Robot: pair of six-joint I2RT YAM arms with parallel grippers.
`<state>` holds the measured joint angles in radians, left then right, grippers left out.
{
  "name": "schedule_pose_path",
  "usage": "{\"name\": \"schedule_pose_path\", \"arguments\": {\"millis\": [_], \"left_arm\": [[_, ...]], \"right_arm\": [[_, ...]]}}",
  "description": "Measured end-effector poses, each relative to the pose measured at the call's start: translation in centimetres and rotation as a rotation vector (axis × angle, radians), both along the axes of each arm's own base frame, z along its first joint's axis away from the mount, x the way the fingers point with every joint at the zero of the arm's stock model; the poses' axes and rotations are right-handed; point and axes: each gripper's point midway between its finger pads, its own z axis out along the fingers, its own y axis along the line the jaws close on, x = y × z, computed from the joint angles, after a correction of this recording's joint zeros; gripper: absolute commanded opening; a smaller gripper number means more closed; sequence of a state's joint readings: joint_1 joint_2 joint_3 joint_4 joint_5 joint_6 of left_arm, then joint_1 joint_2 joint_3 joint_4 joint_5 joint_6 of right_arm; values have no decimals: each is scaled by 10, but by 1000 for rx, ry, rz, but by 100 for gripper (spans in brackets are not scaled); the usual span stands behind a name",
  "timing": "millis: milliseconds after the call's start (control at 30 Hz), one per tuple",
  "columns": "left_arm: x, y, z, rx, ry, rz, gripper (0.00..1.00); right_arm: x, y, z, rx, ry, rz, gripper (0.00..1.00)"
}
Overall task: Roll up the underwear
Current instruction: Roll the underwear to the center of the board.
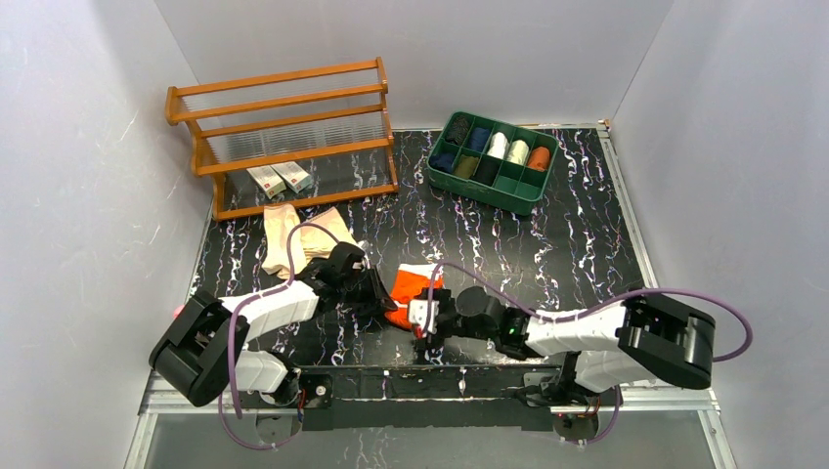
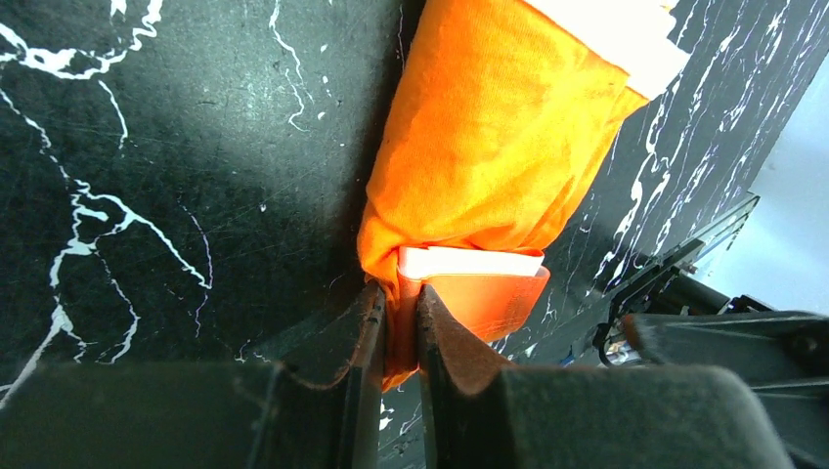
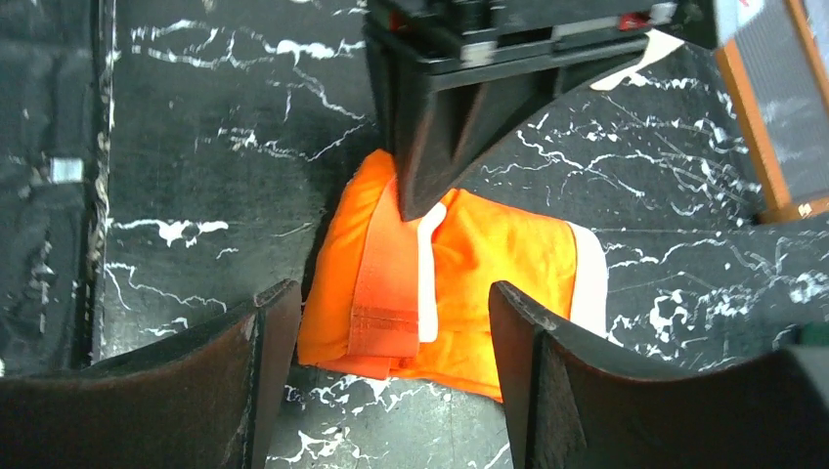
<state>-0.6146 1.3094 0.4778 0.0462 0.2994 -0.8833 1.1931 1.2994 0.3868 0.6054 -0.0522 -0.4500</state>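
— What has the left gripper (image 2: 399, 305) got?

— Its two dark fingers are pinched almost together on the folded end of the bright orange cloth underwear with white trim (image 2: 489, 127). A doubled orange hem and a white strip show just past the fingertips.

— And the right gripper (image 3: 391, 293)?

— Spread wide, holding nothing. Its fingers stand either side of the same garment's near part, low over it. Whether they touch the cloth I cannot tell.

— How does the orange piece lie?

— Flat on the black white-veined table (image 1: 567, 254), near the front edge, between the two grippers. Seen from above, its long axis runs from near-left to far-right. The folded end sits by the left gripper, and the white-trimmed end points away toward the back right.

— The other garment?

— The pale beige cloth underwear (image 1: 293, 239) lies spread out to the left, beyond the left arm. It is just in front of the wooden slatted rack (image 1: 283, 98) and well apart from the orange one.

— Anything further out?

— A green plastic compartment tray (image 1: 523, 202) at the far right, with rolled cloths in its cells.
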Motion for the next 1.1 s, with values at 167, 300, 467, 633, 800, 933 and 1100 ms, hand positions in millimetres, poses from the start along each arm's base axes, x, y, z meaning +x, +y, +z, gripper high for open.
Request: {"name": "schedule_pose_path", "arguments": {"millis": [167,300,467,633,800,933,1100], "left_arm": [[-2,2,0,-7,23,0,0],[-4,4,-1,-8,40,3,0],[-4,7,0,-19,61,11,0],[-2,10,1,-38,75,22,0],[-2,10,1,-48,82,22,0],[-2,11,0,-49,78,21,0],[-3,13,-3,-46,76,13,0]], "right_arm": [[-11,4,-21,-84,-151,59,68],[-15,6,-35,-134,-214,81,62],[-8,5,-46,-175,-266,60,55],[-8,6,-49,-172,-306,53,48],[-4,9,-50,-168,-347,23,52],[4,11,-50,-158,-390,-9,39],[7,12,-54,-164,-416,-13,13]]}}
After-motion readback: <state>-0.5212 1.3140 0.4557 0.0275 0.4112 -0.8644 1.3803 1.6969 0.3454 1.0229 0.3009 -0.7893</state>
